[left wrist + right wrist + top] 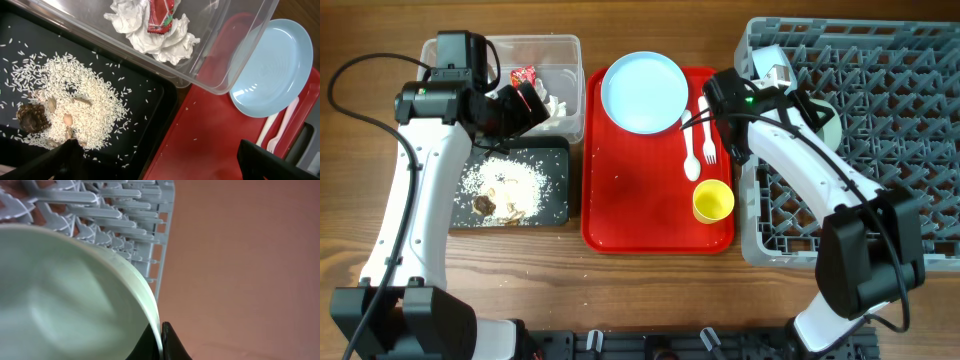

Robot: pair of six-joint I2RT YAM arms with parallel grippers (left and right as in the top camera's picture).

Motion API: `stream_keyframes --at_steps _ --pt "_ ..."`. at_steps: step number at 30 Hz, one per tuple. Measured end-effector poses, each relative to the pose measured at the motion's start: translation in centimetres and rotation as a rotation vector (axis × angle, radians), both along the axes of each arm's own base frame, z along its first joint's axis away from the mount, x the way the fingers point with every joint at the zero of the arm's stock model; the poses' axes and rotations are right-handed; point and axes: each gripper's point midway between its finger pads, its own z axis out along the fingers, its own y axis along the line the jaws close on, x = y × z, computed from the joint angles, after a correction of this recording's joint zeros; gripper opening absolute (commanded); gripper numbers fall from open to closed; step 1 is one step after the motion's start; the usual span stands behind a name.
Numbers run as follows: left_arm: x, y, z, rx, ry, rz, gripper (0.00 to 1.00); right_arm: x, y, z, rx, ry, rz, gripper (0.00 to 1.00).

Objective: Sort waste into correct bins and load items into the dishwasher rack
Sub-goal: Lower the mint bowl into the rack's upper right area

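Observation:
The crumpled red-and-white wrapper and white tissue lie in the clear tub. Rice crumbs and brown scraps lie in the black tray. My left gripper is open and empty, above the black tray's edge beside the tub. The pale blue plate, white spoon, fork and yellow cup lie on the red tray. My right gripper is shut on the rim of a pale blue-green bowl over the grey dishwasher rack. Another bowl stands in the rack's far left corner.
The red tray sits between the two bins and the rack. The plate also shows in the left wrist view. The right arm reaches across the rack's left side. Bare wooden table shows beyond the rack's edge.

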Motion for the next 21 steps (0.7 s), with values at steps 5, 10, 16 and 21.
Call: stream_keyframes --at_steps 5,10,16,21 --pt "0.0 0.0 0.0 0.0 0.0 0.0 1.0 0.3 -0.2 1.0 -0.07 -0.026 0.003 0.04" --pt "0.0 0.0 0.0 0.0 0.0 0.0 1.0 1.1 0.0 1.7 -0.097 -0.053 0.011 0.04" --pt "0.0 0.0 0.0 0.0 0.0 0.0 1.0 1.2 0.9 1.4 -0.099 -0.011 0.045 0.04" --pt "0.0 0.0 0.0 0.0 0.0 0.0 1.0 1.3 2.6 0.8 -0.068 0.011 0.094 0.04"
